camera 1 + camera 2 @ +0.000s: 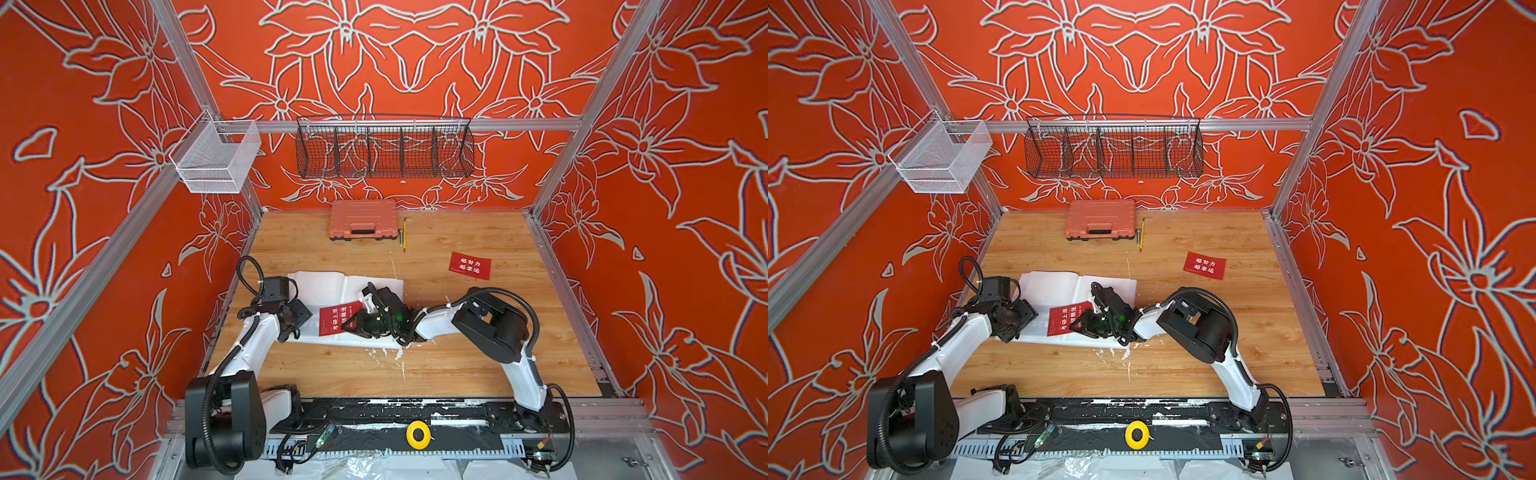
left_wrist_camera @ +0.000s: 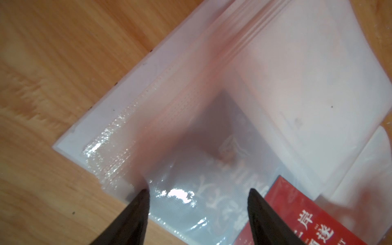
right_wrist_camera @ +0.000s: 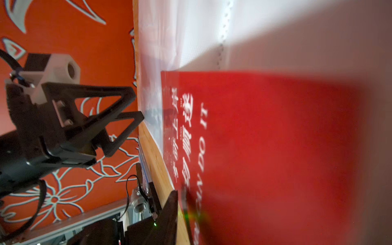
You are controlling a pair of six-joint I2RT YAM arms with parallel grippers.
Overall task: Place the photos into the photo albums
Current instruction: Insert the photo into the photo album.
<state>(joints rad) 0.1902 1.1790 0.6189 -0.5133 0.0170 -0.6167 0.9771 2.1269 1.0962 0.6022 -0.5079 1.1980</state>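
R jaws at card (image 1: 337,319) edge, grip unclear; L jaws spread over album (image 1: 324,286). Pin page, feed card in flat & square.

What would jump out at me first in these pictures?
The orange-red walls with big white flowers wrap all around. On the wooden table lies an open white album with a red card on it, between the left arm and the right arm. A second red card lies alone, farther right.
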